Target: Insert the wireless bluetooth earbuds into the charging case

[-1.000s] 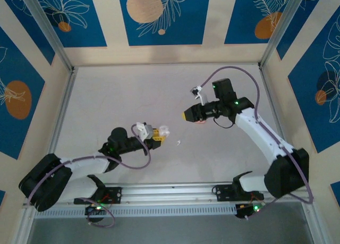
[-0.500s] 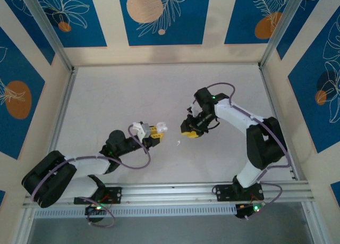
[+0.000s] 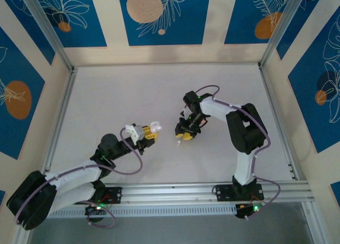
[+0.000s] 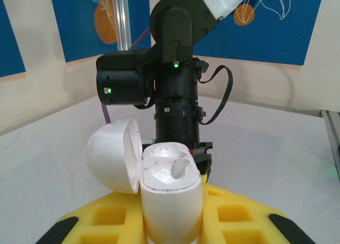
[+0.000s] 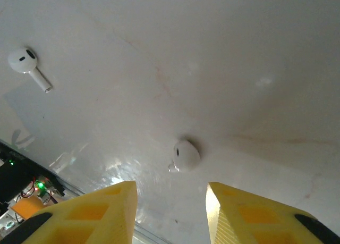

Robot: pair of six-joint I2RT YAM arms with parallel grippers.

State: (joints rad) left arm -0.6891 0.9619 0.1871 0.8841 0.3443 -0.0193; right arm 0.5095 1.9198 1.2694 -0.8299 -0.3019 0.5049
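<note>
A pale grey table [image 3: 122,95] fills the centre, fenced by cream walls [image 3: 111,20] with blue leaf-patterned panels [image 3: 180,20]; a metal rail [image 3: 175,190] crosses the bottom.

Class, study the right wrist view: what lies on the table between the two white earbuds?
Nothing. In the right wrist view, bare table separates the stemmed earbud from the other earbud near the right end effector.

1. No text, brand, number or sign can be read in any view.
2. The blue wall panels [image 3: 183,20] bear only leaf outlines and orange discs, no lettering.
3. The white charging case [image 4: 171,201] shows no legible marking.
</note>
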